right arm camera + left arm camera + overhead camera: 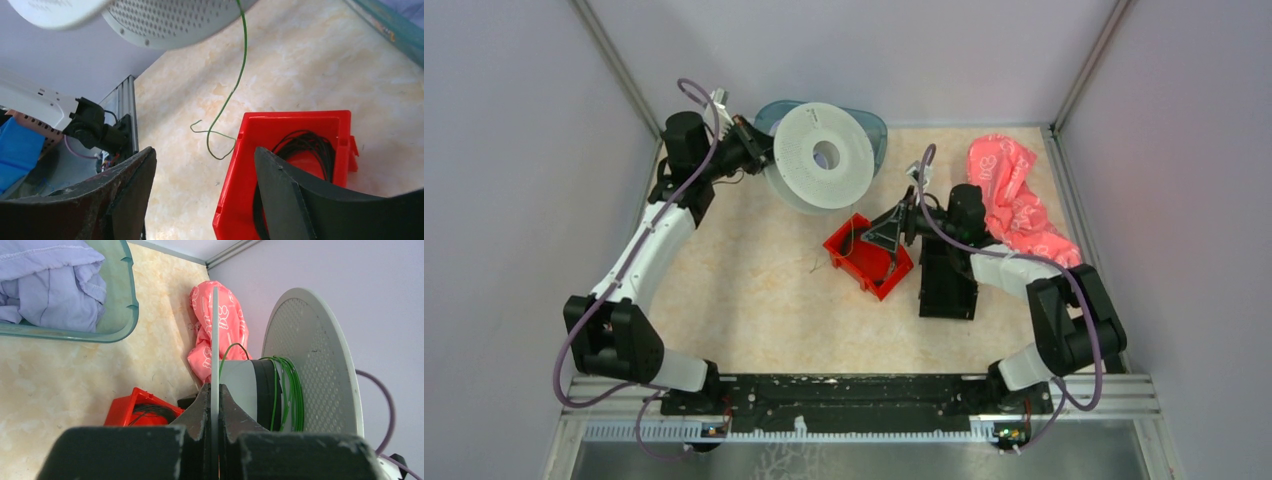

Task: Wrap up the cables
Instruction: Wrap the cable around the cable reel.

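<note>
Near the middle of the table's far side, the spool [824, 155] is being held up by the left gripper [214, 395], its thin flange being pinched between the shut fingers. Green cable [287, 390] is already lying wound round the hub. A loose tail [235, 85] is hanging from the spool down to the table [754, 300], its curled end lying just beside the red bin's [295, 120] left side. Over mid-table, the right gripper [204, 152] is being held with fingers wide and nothing between them. The tail, running roughly upright, is lying straight ahead of that gap, so the right arm is judged the nearer for taking it.
</note>
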